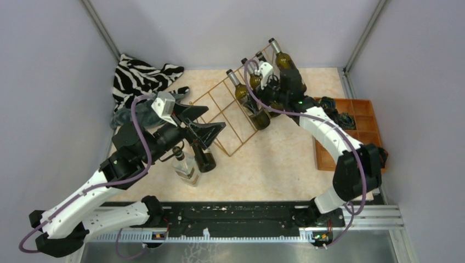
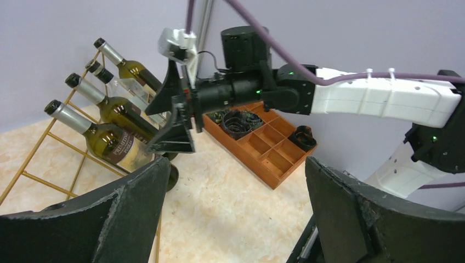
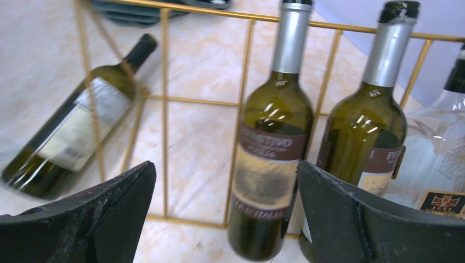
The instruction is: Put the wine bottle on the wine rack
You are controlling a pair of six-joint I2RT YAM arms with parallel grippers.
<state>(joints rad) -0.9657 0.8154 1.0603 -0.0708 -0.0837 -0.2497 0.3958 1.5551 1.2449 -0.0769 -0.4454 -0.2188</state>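
The gold wire wine rack (image 1: 222, 112) stands mid-table. Several wine bottles lie on its right side, among them a green one (image 1: 243, 93) and another (image 1: 282, 59). My right gripper (image 1: 262, 98) is open over these bottles. In the right wrist view its jaws (image 3: 225, 213) straddle a green bottle (image 3: 268, 159) on the rack (image 3: 164, 109) without closing on it. My left gripper (image 1: 204, 125) is open and empty above the rack's left end. A dark bottle (image 1: 204, 157) and a clear bottle (image 1: 185, 167) sit on the table below it. The left wrist view shows its open jaws (image 2: 236, 219) facing the right arm.
An orange compartment tray (image 1: 321, 148) with dark small items lies at the right, also in the left wrist view (image 2: 263, 145). A zebra-striped cloth (image 1: 142, 76) is heaped in the back left corner. Walls close in the table on three sides.
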